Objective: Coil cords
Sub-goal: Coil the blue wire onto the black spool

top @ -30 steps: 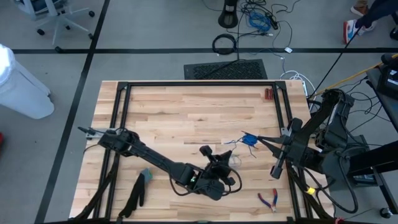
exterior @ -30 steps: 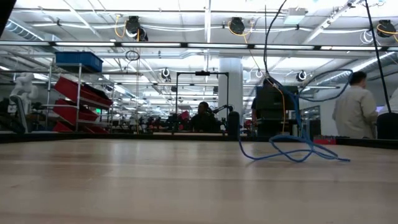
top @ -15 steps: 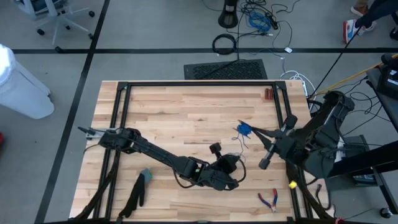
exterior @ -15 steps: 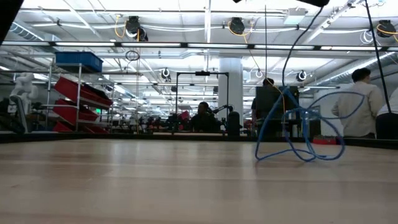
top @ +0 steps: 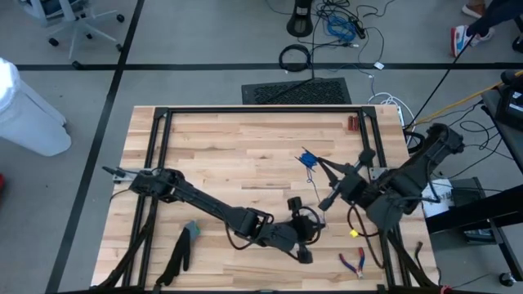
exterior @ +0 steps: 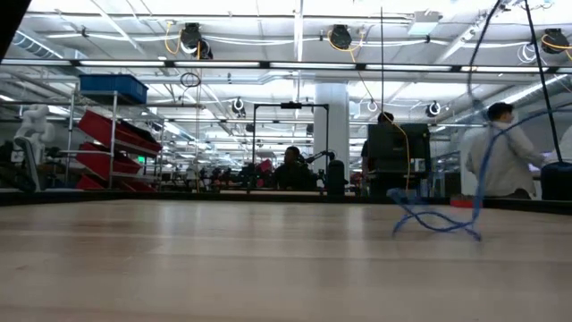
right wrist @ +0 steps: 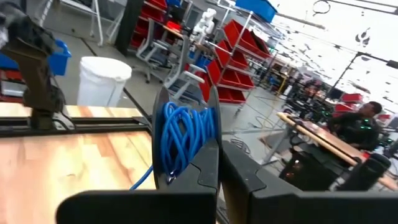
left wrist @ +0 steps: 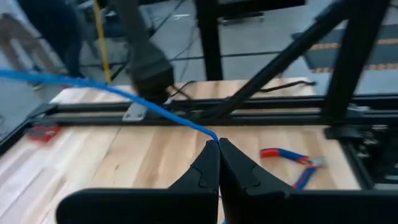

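Near table's right edge: red-handled pliers [top: 353, 261]; both jaws clamped on blue cord [top: 307, 158], right gripper [top: 315, 162], left gripper [top: 313, 214].

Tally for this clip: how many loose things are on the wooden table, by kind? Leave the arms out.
Blue cord, held by both grippers: 1
Red-handled pliers: 1
Small red item at the far edge, too small to identify: 1
Dark glove-like item at the near left edge: 1
Total: 4
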